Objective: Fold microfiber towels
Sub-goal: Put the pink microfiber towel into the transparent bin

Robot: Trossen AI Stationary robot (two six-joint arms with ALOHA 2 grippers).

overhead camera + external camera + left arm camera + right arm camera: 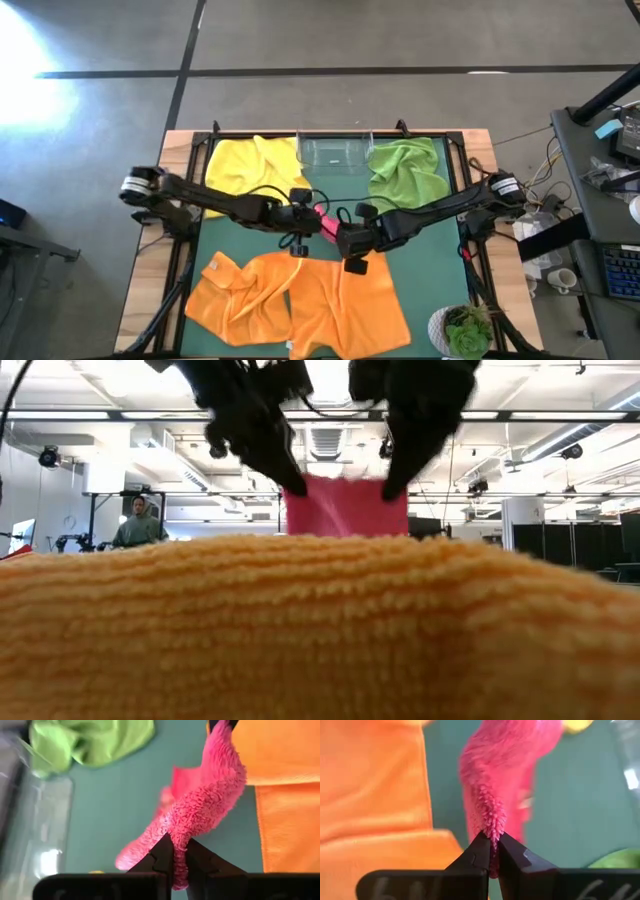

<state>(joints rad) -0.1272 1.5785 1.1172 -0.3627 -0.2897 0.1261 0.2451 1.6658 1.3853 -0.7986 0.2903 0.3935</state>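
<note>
Both grippers are mid-table, w/ the pink towel (345, 506) strung between them, lifted off the green mat (255, 232). Left gripper (178, 851): fingers pinched together on one pink corner. Right gripper (490, 844): fingers likewise clamped on another corner. Low view shows the pink cloth hanging as a flat panel between the two dark grippers, top edge roughly level, so it looks spread, not yet folded.

Rest of the towels, per high view:
- Yellow towel (250, 165): far left of mat, rumpled, unfolded.
- Green towel (408, 172): far right, rumpled, unfolded, just beside the clear tray (334, 152).
- 2 orange towels at near edge: left one (237, 296) wrinkled w/ a corner flipped; right one (350, 305) lying flatter, overlapping or touching the left one, can't tell which. Neither looks folded.

The tray sits btwn yellow and green at the far edge; looks empty from above but it's clear plastic, so not certain.

Judgement on progress: early. No neat folded towel shows anywhere. Pink is the one in hand, at the pick-up/spread stage; prob needs laying flat on open mat, then folding. Yellow, green and both orange are all left to do. A small potted plant (468, 333) sits at the near right corner, clear of the work.
</note>
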